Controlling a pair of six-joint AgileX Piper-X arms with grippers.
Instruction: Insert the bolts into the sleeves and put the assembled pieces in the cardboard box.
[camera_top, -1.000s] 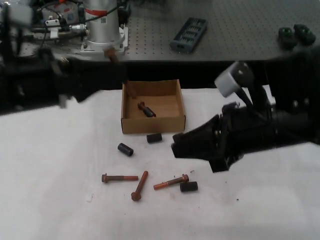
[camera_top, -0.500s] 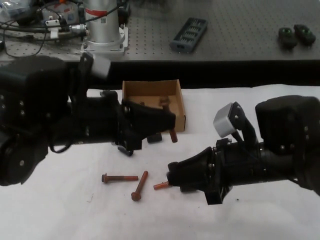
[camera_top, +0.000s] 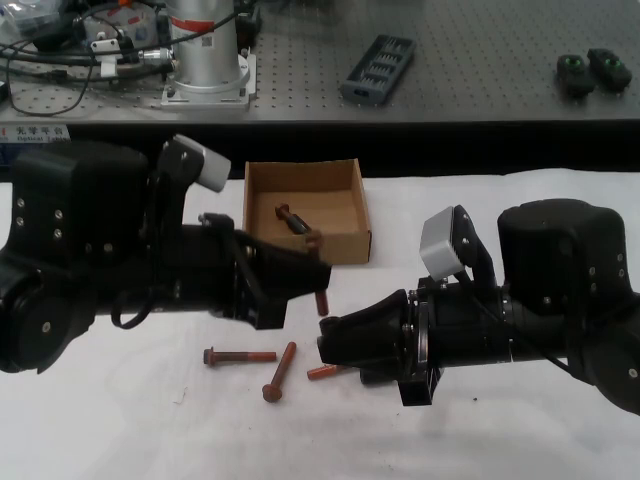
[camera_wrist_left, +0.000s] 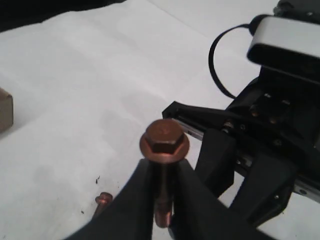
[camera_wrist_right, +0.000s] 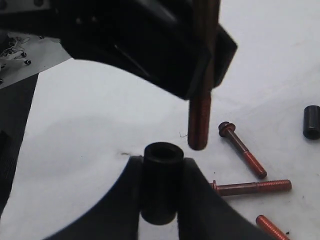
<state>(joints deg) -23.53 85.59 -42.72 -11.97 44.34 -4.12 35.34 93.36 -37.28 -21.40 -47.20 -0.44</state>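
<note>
Cloth (camera_top: 150, 430): bolt (camera_wrist_right: 200, 122) above right claw's (camera_wrist_right: 162, 172) sleeve (camera_wrist_right: 161, 195).

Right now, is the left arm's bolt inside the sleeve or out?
Out. The bolt hangs with its tip bare, close beside the open, empty mouth of the sleeve, which stands upright between the right fingers.

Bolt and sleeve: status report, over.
Left gripper shut on bolt. Right gripper shut on sleeve. Bolt tip close beside sleeve mouth, not yet in. Nothing between them; loose bolts lie below.
</note>
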